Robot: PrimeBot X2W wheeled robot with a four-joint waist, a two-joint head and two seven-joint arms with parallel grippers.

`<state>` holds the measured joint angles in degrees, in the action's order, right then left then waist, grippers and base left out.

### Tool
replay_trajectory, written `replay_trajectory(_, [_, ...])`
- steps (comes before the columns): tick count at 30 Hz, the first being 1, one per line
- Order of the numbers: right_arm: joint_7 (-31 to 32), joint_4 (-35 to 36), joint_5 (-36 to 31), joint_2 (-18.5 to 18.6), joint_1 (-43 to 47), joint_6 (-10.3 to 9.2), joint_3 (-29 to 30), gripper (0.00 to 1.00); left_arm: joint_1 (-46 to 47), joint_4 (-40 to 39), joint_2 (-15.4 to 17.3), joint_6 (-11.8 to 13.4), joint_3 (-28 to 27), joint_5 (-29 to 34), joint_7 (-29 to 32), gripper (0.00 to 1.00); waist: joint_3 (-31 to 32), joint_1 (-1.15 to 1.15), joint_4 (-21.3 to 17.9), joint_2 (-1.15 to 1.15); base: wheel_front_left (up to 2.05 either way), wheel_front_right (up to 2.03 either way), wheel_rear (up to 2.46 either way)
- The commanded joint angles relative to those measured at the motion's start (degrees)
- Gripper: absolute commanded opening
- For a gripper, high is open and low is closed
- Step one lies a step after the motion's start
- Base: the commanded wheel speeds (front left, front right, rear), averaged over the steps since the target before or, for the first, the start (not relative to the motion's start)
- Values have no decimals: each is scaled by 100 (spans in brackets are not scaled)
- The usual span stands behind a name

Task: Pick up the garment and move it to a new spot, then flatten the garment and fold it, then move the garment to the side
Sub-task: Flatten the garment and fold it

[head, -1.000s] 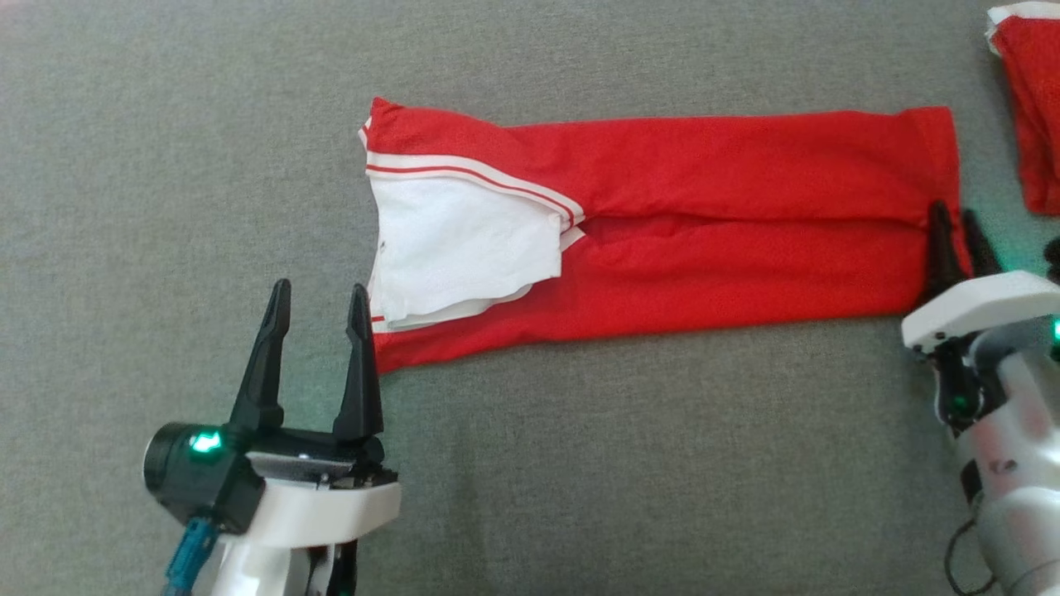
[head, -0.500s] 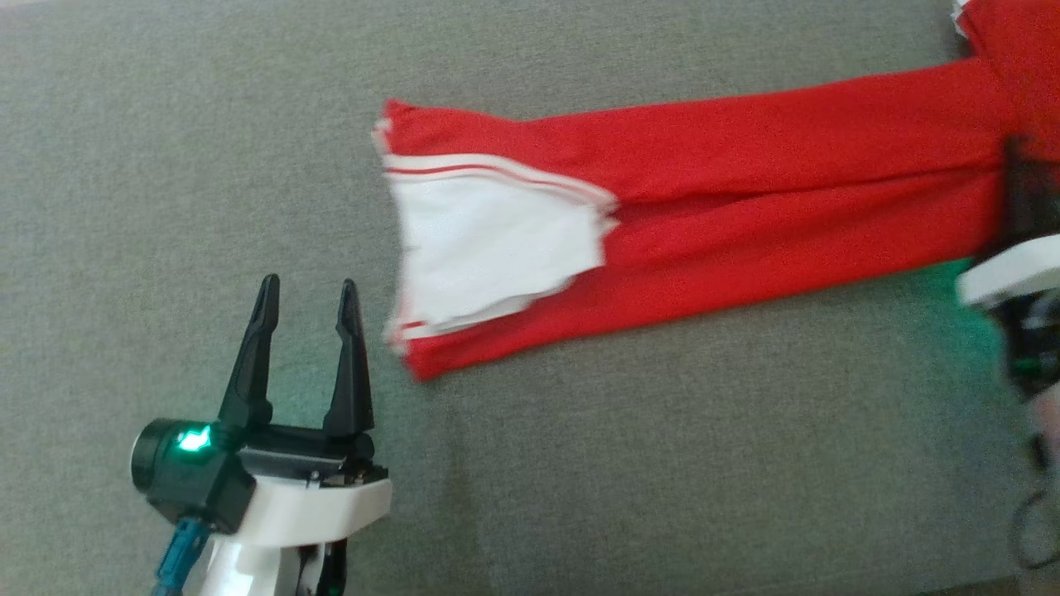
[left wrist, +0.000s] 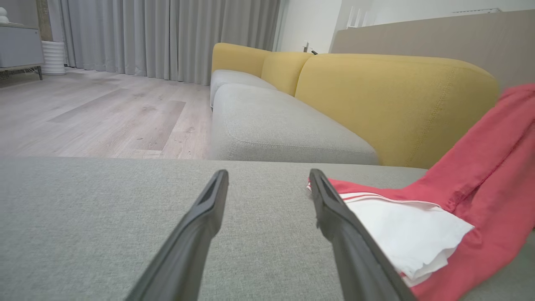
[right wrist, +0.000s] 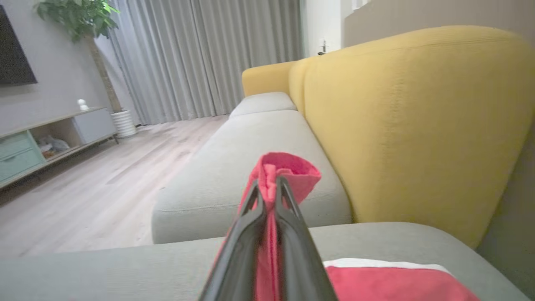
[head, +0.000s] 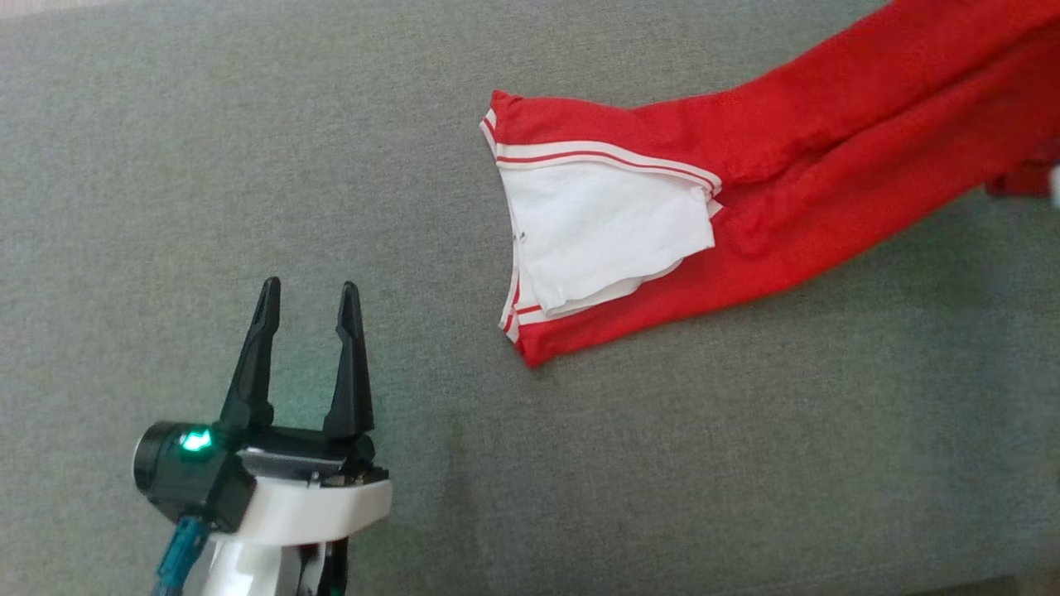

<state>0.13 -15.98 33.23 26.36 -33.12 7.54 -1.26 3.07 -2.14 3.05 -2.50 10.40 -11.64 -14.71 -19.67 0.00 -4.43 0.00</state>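
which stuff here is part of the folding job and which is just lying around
In the job: red garment; right gripper, fingers shut on it; left gripper, open, clear of it.
Lying about: other red cloth with a white edge; yellow sofa back; potted plant.

The garment [head: 745,207] lies on the cushion [head: 248,124], one end up in the right claw [right wrist: 271,182]. Left of the garment, apart, stands the left claw [head: 308,287]; behind it, the backrest [left wrist: 397,104].
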Motion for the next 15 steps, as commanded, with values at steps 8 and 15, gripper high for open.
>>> replay_trajectory(8, [934, 1809, -753, -1268, 518, -5, -498, 0, 118, -42, -17, -4, -92, -102, -29, 100, 36, 0, 191, 0, 0, 0, 0])
replay_trajectory(15, [1253, 1436, -1080, -2137, 572, -5, -1539, 0, 166, 29, -17, 20, 44, -220, -29, 100, 19, 0, 466, 0, 0, 0, 0])
